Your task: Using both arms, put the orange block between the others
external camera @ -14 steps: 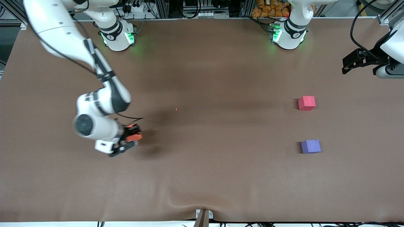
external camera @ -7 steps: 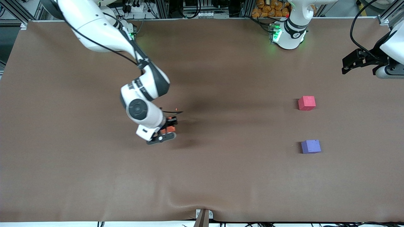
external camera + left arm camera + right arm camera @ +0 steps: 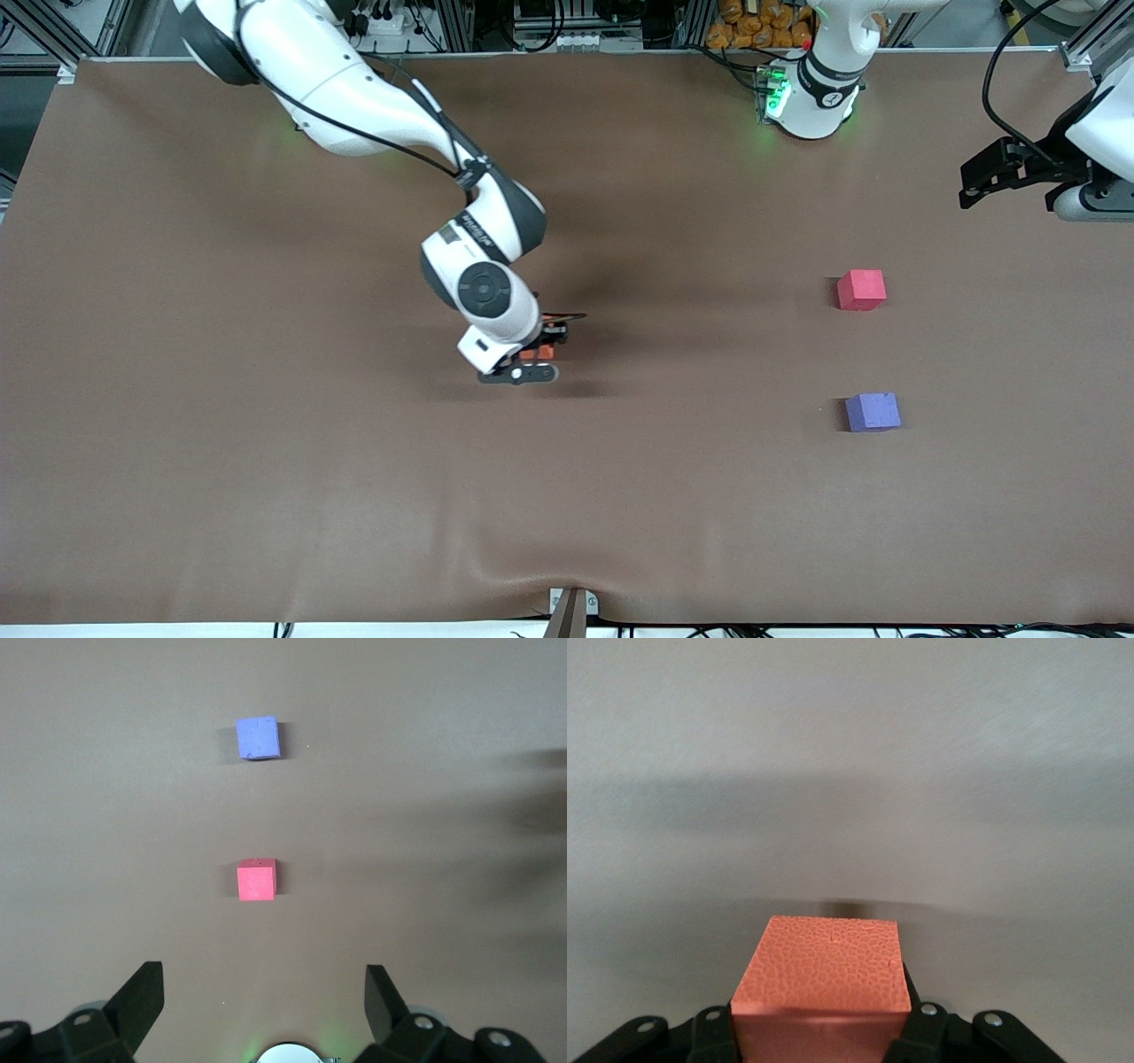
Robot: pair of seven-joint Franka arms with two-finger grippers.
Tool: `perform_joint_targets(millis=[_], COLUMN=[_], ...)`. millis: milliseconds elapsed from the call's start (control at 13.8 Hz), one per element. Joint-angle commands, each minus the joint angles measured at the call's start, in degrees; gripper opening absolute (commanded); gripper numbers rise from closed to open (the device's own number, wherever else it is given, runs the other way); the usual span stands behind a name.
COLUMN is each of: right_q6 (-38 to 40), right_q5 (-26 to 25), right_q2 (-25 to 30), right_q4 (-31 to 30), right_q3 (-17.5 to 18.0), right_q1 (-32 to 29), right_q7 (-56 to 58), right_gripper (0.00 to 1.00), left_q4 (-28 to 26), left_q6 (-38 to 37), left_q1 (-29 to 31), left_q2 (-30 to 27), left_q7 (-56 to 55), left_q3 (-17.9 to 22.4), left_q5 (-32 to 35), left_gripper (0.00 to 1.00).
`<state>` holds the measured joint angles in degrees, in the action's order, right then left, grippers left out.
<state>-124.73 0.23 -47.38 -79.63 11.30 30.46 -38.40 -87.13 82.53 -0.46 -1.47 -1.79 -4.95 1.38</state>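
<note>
Fingers of the right gripper (image 3: 534, 353) are clamped on the orange block (image 3: 822, 985), one against each side, holding it up over the middle of the brown surface (image 3: 266, 461). Red block (image 3: 861, 290) and purple block (image 3: 873, 412) sit well apart from it toward the left arm's end, the purple one nearer the front camera, a bare gap between the two. Left gripper (image 3: 263, 997) waits in the air at that end of the surface, its fingers (image 3: 142, 997) spread wide and holding nothing, with both blocks in its wrist view.
</note>
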Motion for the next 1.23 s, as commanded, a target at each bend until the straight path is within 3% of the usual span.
perform_joint_targets(millis=[0,217,290,362,435,870,1159], right_q6=[0.9,0.9,0.9,0.7,0.0,0.5,4.2], right_q5=[-0.3,-0.4,-0.5,-0.6,-1.1,-1.5,-1.3], right_q2=[-3.3,-3.7,-3.9,-4.3,-4.3,-1.5,3.3], right_q4=[4.4,4.2,4.2,4.2,4.2,4.3,4.3], right_q3=[-1.3,-2.5,-2.6,-2.7,-3.0,-3.0,-3.0], right_q1=[3.5,6.0,6.3,6.4,6.5,5.5,1.0], right_q7=[-4.0,-4.3,-4.7,-5.0,-5.0,-4.8,-4.1], right_gripper=[0.16,0.25,0.45,0.89,1.0,1.0,1.0], left_q4=[-0.1,0.0,0.0,0.0,0.0,0.4,0.5], left_q6=[-0.9,-0.8,-0.8,-0.8,-0.8,0.2,5.0], left_q1=[0.0,0.1,0.0,-0.1,-0.1,-1.0,-4.0], left_q2=[-0.2,0.0,0.3,0.3,0.4,3.5,6.6], left_q7=[1.2,1.3,1.3,1.3,1.3,1.2,0.8], left_q3=[-0.1,-0.1,-0.1,-0.1,-0.1,-0.3,-0.8], left_q5=[1.1,1.1,1.1,1.1,1.1,0.5,0.4], left_gripper=[1.0,1.0,1.0,1.0,1.0,1.0,1.0])
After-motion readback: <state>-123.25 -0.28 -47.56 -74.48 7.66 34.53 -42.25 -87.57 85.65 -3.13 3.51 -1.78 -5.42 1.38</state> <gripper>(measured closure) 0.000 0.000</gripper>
